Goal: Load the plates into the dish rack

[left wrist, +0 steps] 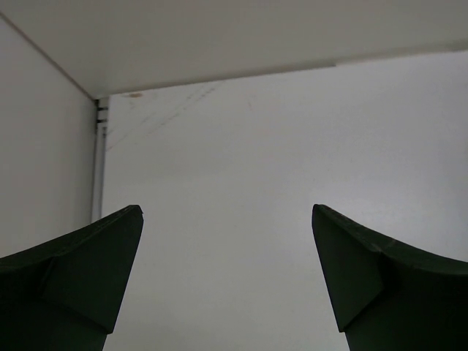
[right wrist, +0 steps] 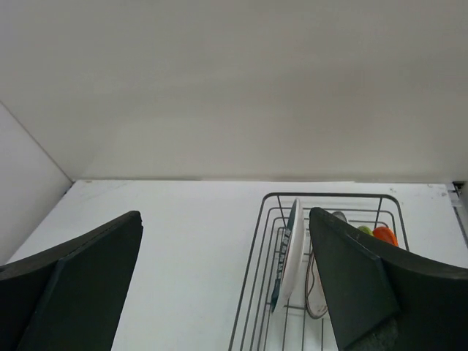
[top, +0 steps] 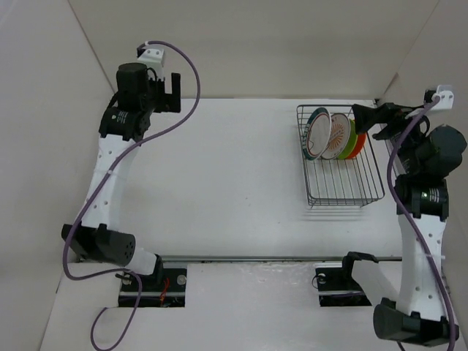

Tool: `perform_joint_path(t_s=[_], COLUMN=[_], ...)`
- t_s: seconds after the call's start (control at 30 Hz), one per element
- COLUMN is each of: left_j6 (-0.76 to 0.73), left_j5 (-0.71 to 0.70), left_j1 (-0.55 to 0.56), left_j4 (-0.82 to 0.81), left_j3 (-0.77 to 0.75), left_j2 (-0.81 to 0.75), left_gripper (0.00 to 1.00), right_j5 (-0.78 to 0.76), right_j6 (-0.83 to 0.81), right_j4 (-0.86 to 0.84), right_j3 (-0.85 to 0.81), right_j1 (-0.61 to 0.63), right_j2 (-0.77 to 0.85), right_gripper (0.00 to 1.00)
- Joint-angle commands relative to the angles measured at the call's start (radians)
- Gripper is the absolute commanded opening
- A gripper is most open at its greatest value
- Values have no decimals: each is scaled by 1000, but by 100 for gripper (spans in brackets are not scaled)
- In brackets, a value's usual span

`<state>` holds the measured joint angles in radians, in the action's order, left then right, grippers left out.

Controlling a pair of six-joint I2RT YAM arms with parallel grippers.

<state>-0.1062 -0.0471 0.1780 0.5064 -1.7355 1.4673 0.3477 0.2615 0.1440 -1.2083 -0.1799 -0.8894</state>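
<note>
In the top view, the rack (top: 344, 186) is seen on the white surface (top: 219, 190) at the upper right of the frame. Its longer side appears to run from top to bottom. All four plates are stood on edge in its upper end: the teal-rimmed plate (top: 316, 131) leftmost, then the patterned plate (top: 338, 137), the green plate and the orange plate. Their faces are turned to the left of the frame and their row runs across the rack, left to right. No plate is seen lying on the surface, so the loading is judged complete, with nothing left to place. The right fingers (top: 365, 117) are held just beside the rack's upper right corner. The left fingers (top: 175, 91) are far off at the upper left.

In the left wrist view, the fingers are spread wide and nothing is held between them.

In the right wrist view, the fingers are likewise parted wide and empty. The rack is seen at the lower right, with the teal-rimmed plate edge-on. The green and orange rims are partly hidden by one finger.
</note>
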Motion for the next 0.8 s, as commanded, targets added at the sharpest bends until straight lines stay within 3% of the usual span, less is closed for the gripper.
perform_joint_path(t_s=[0.0, 0.13, 0.33, 0.77], left_j6=[13, 13, 49, 60], left_j5=[-161, -162, -162, -113], left_j1=[-5, -5, -5, -49], left_j4=[-2, 29, 38, 64], left_j3=[-52, -64, -6, 63], left_j2=[-113, -189, -349, -412], left_gripper=[100, 100, 100, 100], right_j5=[10, -102, -214, -213], right_j6=[-7, -45, -91, -120], right_j4=[122, 280, 364, 384], right_j3=[-23, -112, -151, -172], right_j1=[19, 42, 51, 51], right_j2=[61, 93, 205, 274], right_gripper=[100, 100, 100, 100])
